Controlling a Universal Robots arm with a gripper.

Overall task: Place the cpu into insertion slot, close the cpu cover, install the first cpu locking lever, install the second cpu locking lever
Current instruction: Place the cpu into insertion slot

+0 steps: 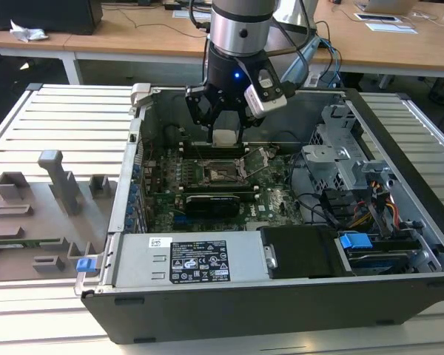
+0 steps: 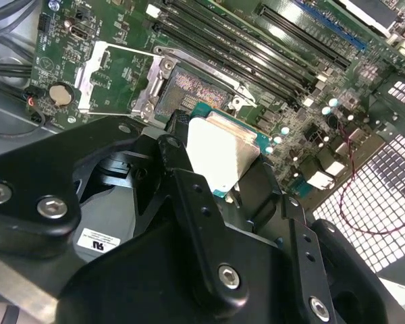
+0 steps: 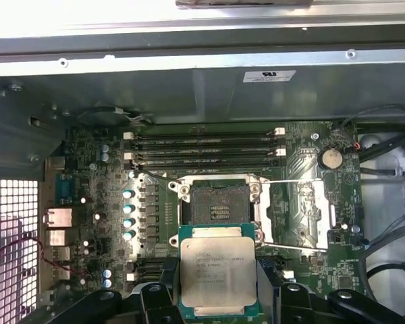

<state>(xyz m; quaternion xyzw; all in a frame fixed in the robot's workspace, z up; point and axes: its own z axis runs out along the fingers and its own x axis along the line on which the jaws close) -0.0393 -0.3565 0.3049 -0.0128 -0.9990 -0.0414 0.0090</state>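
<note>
My gripper (image 1: 226,132) hangs inside the open computer case, shut on the cpu (image 1: 226,137). The cpu (image 3: 218,273) is a flat silver-topped square with a green edge, held level between black fingers (image 3: 156,297). It hovers a little above the board, just short of the insertion slot (image 3: 219,202). The slot is a dark square socket with a silver rim, and nothing lies in it. The cpu cover (image 3: 302,214) is swung open and lies flat beside the slot. In the second wrist view the cpu (image 2: 223,152) sits close to the slot (image 2: 192,88), with the cover (image 2: 115,74) beyond.
Long black memory slots (image 3: 206,145) run just past the socket. A long black card (image 1: 214,201) crosses the board nearer the power supply (image 1: 192,259). A metal drive cage (image 1: 340,159) and cables fill the exterior view's right. Grey fixtures (image 1: 52,207) stand outside the case.
</note>
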